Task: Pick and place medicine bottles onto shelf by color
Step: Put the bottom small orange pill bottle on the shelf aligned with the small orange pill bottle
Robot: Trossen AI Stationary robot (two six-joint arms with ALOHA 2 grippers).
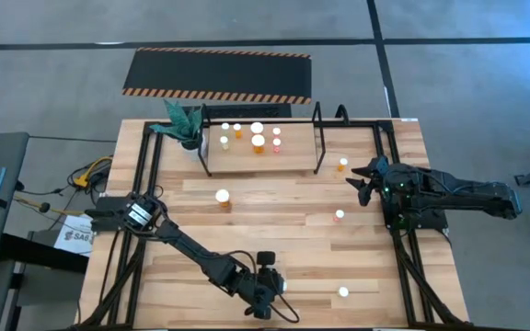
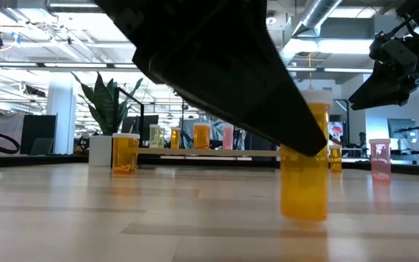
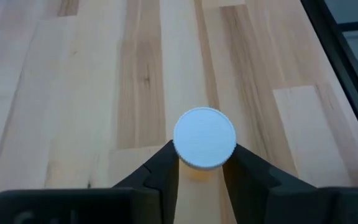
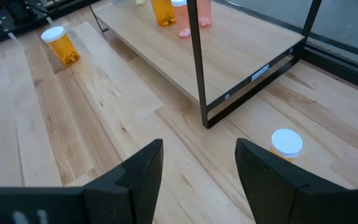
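A small yellow-orange medicine bottle (image 3: pixel 204 137) with a white cap stands near the table's front edge (image 1: pixel 343 292), large in the low view (image 2: pixel 303 164). My left gripper (image 3: pixel 202 148) is shut on it. My right gripper (image 1: pixel 366 181) hangs open above the table's right side, off the shelf's right end, with nothing between its fingers (image 4: pixel 197 158). The wooden shelf (image 1: pixel 293 164) at the back carries several bottles standing upright. Four more bottles stand loose on the table: a large orange one (image 1: pixel 222 196), an orange one (image 1: pixel 342 165), a pink one (image 1: pixel 339 216) and a small white-capped one near the front right. My left gripper pinches the bottle's body just below the cap (image 3: pixel 199 171), one finger (image 3: pixel 160 165) on each side. The fingers come slanting down from the table's left. The bottle stands upright with its base (image 2: pixel 303 212) on the table.
A green plant in a white pot (image 1: pixel 184 124) stands at the shelf's left end. Thin black hoop uprights (image 4: pixel 196 62) frame the shelf ends. A black hazard-striped mat (image 1: pixel 217 74) lies on the floor beyond the table. Bare wood lies between the loose bottles.
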